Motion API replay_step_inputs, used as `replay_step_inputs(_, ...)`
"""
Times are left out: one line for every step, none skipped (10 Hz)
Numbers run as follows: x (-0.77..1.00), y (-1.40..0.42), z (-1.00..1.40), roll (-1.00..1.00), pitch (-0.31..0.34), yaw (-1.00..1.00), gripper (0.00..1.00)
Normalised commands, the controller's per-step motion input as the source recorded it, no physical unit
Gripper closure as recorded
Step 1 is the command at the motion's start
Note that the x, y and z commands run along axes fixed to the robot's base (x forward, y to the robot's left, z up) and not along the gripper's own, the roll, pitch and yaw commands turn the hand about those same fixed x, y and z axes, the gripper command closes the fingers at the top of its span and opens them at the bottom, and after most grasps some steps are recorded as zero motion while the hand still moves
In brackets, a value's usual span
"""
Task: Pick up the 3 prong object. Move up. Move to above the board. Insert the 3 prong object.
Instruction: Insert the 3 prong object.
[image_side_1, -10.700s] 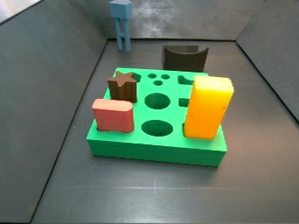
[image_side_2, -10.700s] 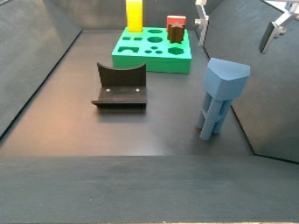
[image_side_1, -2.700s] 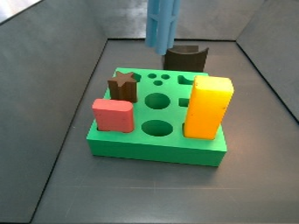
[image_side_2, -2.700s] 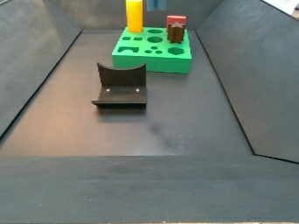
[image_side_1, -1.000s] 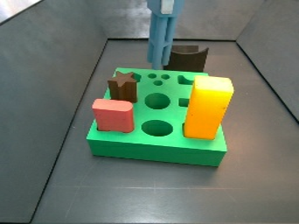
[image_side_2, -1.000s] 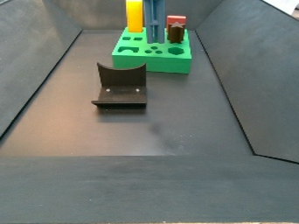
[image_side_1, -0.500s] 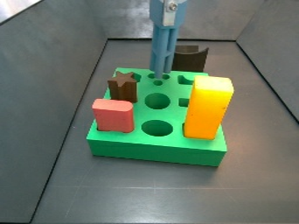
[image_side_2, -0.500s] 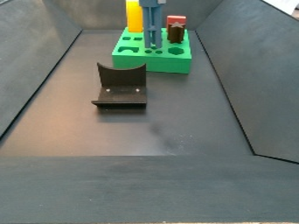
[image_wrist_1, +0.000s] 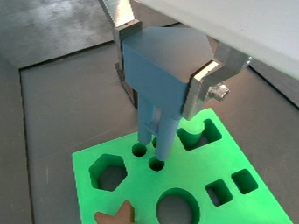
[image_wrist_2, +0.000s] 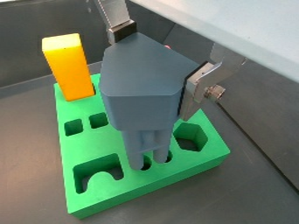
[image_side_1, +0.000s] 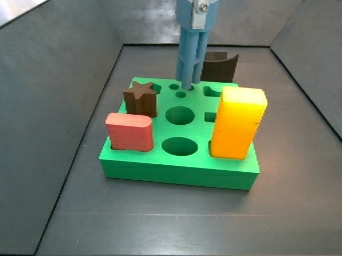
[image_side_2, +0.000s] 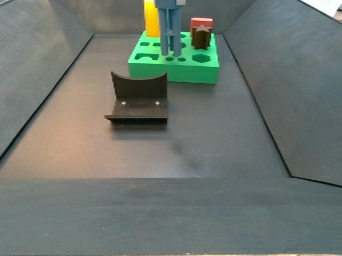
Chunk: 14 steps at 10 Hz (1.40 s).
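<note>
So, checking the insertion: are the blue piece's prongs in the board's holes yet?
Not yet. In a wrist view the 3 prong object's tips hover just off small holes in the board, hand gripping it.

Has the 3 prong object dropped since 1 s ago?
No. In the end effector, the 3 prong object kept about the same height over the board; prong tips now hover just off its small holes.

- The 3 prong object (image_wrist_1: 158, 83), light blue and slender, stands upright in the gripper (image_wrist_1: 167, 70), prong tips just off the small round holes.
- The board (image_side_1: 201, 165), bright green and flat, lies on the dark floor.
</note>
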Motion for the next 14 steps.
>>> replay_step_inputs(0.00,0.00,-0.16,0.03,0.000,0.00,1.00)
replay_step_inputs(0.00,-0.04,-0.25,0.03,0.000,0.00,1.00)
replay_step_inputs(0.00,-0.03,-0.21,0.03,0.000,0.00,1.00)
replay_step_inputs(0.00,-0.05,-0.19,0.03,0.000,0.00,1.00)
replay_step_inputs(0.00,-0.05,-0.17,0.04,0.000,0.00,1.00)
replay_step_inputs(0.00,0.00,-0.15,0.06,0.000,0.01,1.00)
replay_step_inputs(-0.07,0.00,-0.08,0.01,0.000,0.03,1.00)
replay_step_inputs(-0.12,0.00,-0.06,0.00,0.000,0.05,1.00)
replay_step_inputs(-0.14,0.00,0.00,0.00,-0.014,0.07,1.00)
replay_step_inputs(-0.07,0.00,0.00,-0.06,-0.037,0.09,1.00)
replay_step_inputs(-0.10,0.01,0.02,-0.05,-0.037,0.06,1.00)
replay_step_inputs(-0.08,0.00,0.10,-0.08,-0.049,0.06,1.00)
replay_step_inputs(-0.06,0.00,0.16,-0.08,-0.047,0.05,1.00)
replay_step_inputs(-0.07,0.00,0.10,-0.08,-0.057,0.04,1.00)
